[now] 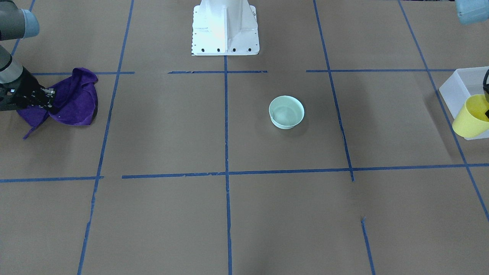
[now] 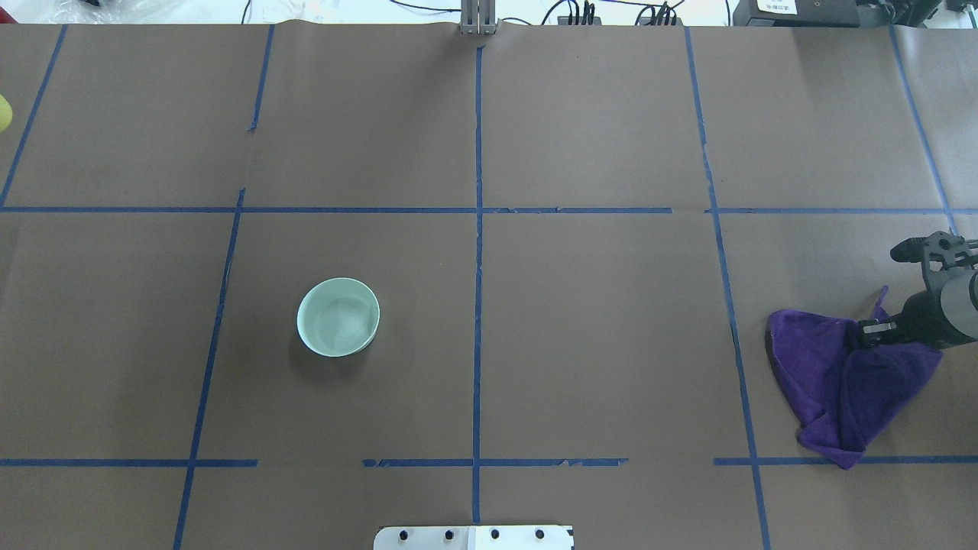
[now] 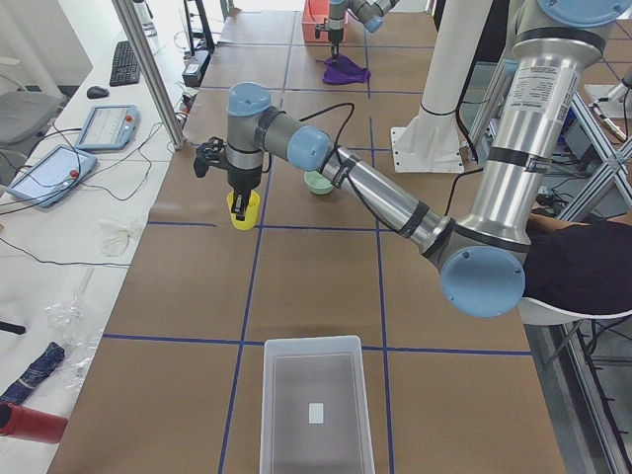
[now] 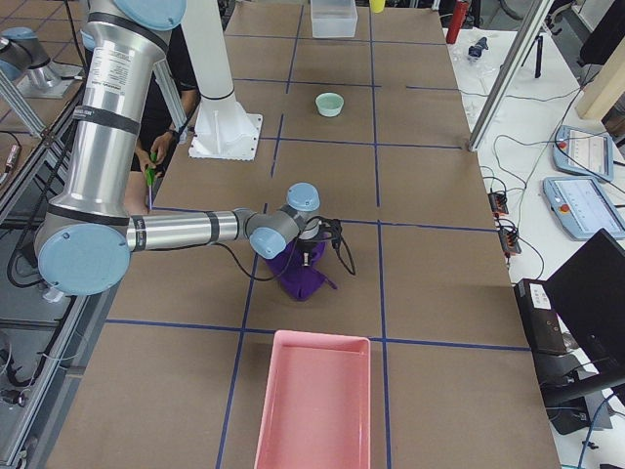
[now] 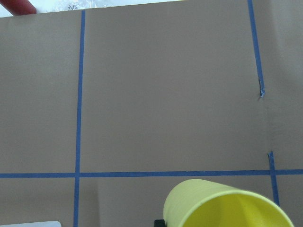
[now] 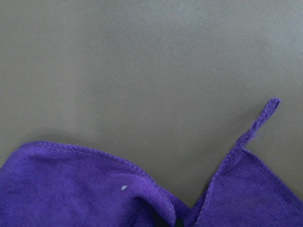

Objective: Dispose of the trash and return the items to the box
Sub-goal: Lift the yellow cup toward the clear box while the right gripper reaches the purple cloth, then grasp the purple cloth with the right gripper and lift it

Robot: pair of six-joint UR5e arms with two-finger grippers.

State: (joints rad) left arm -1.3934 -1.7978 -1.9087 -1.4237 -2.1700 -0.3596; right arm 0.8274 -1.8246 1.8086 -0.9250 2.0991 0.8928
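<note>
My left gripper (image 1: 486, 111) is shut on the rim of the yellow cup (image 1: 470, 118), one finger inside it, and holds it tilted above the table beside the frosted-white box (image 1: 460, 87). The left wrist view shows the cup (image 5: 227, 205) at its bottom edge over bare brown paper. The mint-green bowl (image 1: 286, 111) stands upright and alone near the table's middle; it also shows in the overhead view (image 2: 338, 316). My right gripper (image 1: 51, 100) is shut on a bunched purple cloth (image 1: 74, 99) at the table's other end, and the cloth (image 6: 71, 189) gathers up toward the fingers.
The white robot base (image 1: 225, 28) stands at the back centre. A pink tray (image 4: 312, 401) lies past the purple cloth at the right end. Blue tape lines grid the brown paper. A red bottle (image 3: 30, 423) and cables lie off the table edge.
</note>
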